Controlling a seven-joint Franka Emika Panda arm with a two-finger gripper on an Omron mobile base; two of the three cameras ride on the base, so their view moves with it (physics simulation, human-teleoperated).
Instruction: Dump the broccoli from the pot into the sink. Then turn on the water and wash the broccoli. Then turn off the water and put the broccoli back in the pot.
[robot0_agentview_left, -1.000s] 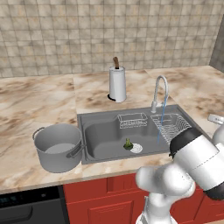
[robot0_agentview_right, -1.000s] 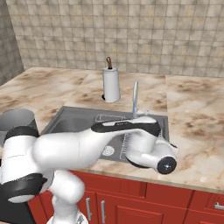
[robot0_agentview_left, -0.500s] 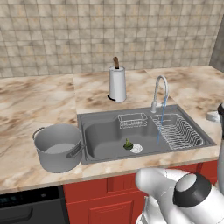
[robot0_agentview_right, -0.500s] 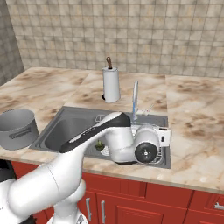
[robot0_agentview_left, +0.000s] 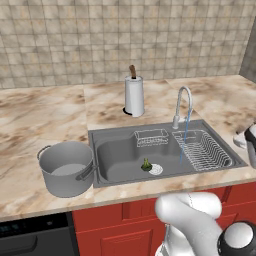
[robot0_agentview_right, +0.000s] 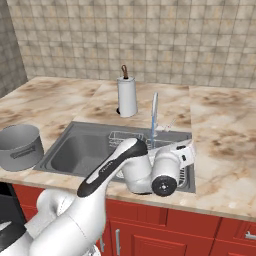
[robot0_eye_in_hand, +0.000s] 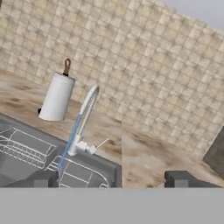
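Observation:
The broccoli (robot0_agentview_left: 146, 164) lies on the sink (robot0_agentview_left: 120, 176) floor beside the round drain. A thin blue stream of water (robot0_agentview_left: 184, 141) runs from the curved chrome faucet (robot0_agentview_left: 181, 102) and lands at the left edge of the wire rack (robot0_agentview_left: 204, 150), to the right of the broccoli and apart from it. The grey pot (robot0_agentview_left: 67, 167) stands upright on the counter left of the sink. My gripper (robot0_eye_in_hand: 111, 179) is open with nothing between its widely spread fingertips. It hovers by the sink's front right corner and faces the faucet (robot0_eye_in_hand: 86, 114) and the water (robot0_eye_in_hand: 71, 137).
A white paper-towel roll (robot0_agentview_left: 134, 95) stands on the counter behind the sink. A small wire basket (robot0_agentview_left: 151, 137) sits at the basin's back wall. My arm (robot0_agentview_right: 125, 165) reaches across the sink's front edge. A tiled wall closes the back.
A blue stream still falls from the faucet as before. My arm has folded lower over the sink's front edge.

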